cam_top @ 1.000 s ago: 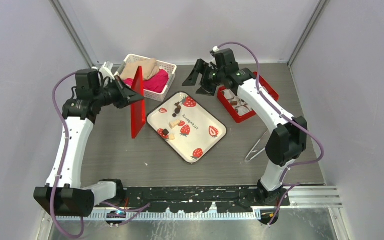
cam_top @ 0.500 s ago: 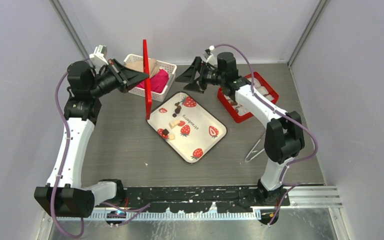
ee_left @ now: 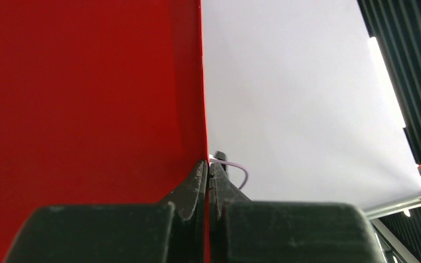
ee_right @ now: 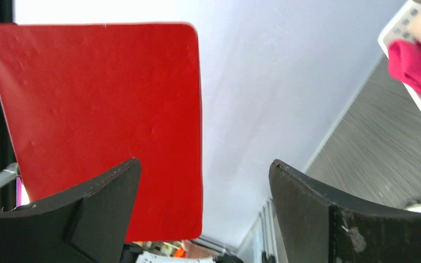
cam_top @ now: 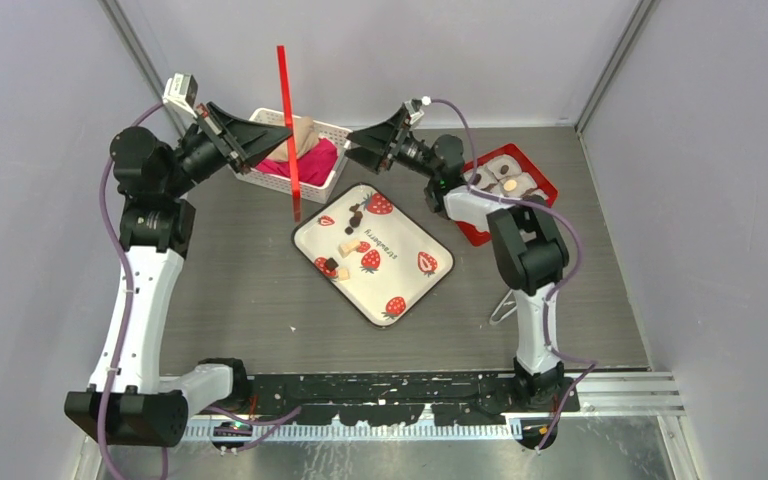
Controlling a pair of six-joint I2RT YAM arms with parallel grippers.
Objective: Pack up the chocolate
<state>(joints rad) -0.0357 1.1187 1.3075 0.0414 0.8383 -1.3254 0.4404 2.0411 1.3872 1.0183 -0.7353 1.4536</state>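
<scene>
Left wrist: view largely blocked by red lid (ee_left: 87, 93), pinched in left gripper (ee_left: 208, 170) | right gripper (ee_right: 204, 164) spread wide, empty | chocolate (cam_top: 356, 214) seen on tray (cam_top: 405, 285) beneath both.

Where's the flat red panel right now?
Top view, left of centre: the flat red plastic panel stands on edge in the left pincer, by the white plastic basket.
</scene>
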